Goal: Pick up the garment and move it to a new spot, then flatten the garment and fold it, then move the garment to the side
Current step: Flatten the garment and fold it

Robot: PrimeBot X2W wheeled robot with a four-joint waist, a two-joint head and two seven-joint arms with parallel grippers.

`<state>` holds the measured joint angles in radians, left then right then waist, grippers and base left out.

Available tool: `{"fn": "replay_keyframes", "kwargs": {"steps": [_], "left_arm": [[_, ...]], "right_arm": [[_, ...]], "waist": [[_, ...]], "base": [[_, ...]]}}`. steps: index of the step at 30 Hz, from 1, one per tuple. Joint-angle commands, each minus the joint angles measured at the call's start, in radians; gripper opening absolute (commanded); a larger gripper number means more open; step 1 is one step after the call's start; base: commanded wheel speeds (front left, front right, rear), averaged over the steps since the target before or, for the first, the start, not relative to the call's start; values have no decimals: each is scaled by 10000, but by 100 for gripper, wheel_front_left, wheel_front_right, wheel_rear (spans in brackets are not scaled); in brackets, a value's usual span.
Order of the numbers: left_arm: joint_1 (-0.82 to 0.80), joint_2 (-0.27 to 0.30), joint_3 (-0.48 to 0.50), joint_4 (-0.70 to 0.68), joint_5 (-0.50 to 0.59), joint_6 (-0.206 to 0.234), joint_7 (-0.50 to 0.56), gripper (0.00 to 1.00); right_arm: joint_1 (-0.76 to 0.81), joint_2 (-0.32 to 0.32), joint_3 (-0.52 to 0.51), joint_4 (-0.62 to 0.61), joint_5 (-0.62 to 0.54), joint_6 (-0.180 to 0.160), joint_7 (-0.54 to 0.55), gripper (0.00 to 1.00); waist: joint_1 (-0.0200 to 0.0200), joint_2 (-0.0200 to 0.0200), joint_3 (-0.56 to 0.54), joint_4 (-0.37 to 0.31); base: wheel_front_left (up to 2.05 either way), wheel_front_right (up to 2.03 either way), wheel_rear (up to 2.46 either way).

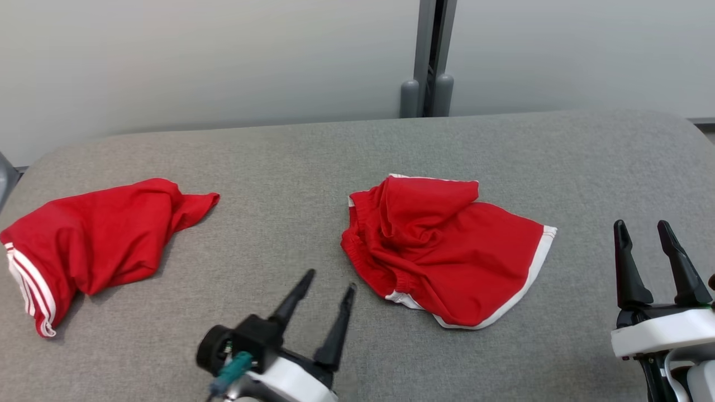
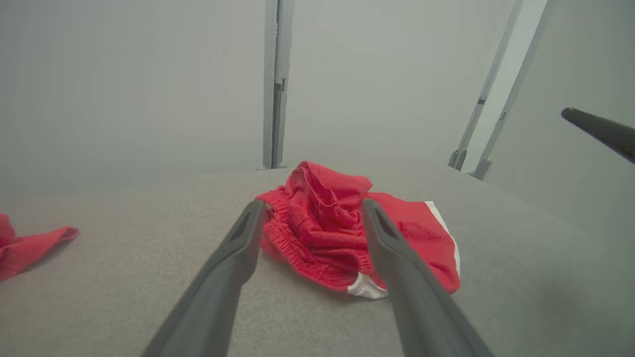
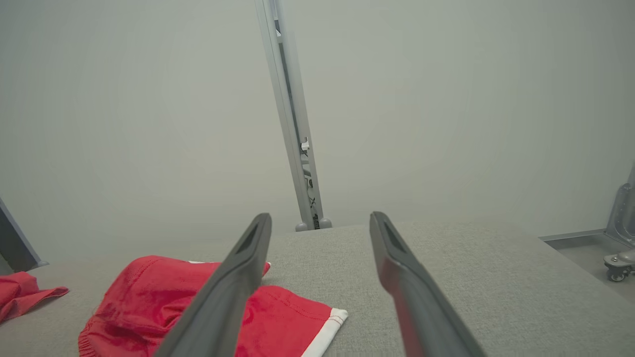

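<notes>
Tapered left gripper [image 1: 330, 279] faces crumpled red shorts [image 1: 447, 245].

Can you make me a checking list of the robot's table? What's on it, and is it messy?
Surface: grey cloth-covered table, flat, no stains seen.
Job's things: red shorts with white trim, crumpled in the middle, not yet flattened or folded.
Clutter: second red garment with white stripes, bunched at the table's left edge.
Grippers: left gripper open, aimed at the shorts' waistband side, close but apparently not touching; right gripper open, holding nothing, apart to the shorts' right.
Cables: teal plug at the left wrist; nothing seen lying on the table.
Surroundings: pale wall and a grey post behind the table.
</notes>
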<state>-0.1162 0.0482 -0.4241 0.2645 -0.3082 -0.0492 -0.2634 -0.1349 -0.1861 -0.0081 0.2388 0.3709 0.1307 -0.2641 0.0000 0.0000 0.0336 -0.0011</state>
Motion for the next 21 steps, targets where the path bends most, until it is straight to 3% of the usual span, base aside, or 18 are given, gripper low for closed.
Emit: {"fn": "replay_keyframes", "kwargs": {"steps": [1, 12, 21], "left_arm": [[-335, 41, -342, 383, 160, -145, -5, 100], [-2501, 41, -2344, 3119, 230, -527, -6, 100], [-3352, 49, -2700, 4330, 105, -553, -4, 100]], "right_arm": [[-129, -15, 2, 60, 40, 1, -3, 100], [-673, -22, 70, 92, 110, 1, -3, 100], [-842, 77, -54, 171, 73, 1, -3, 100]], "waist": [[0, 0, 172, -142], [0, 0, 1323, -1063], [0, 0, 1723, -1439]], "base": [[0, 0, 0], [0, 0, 0], [0, 0, 0]]}}
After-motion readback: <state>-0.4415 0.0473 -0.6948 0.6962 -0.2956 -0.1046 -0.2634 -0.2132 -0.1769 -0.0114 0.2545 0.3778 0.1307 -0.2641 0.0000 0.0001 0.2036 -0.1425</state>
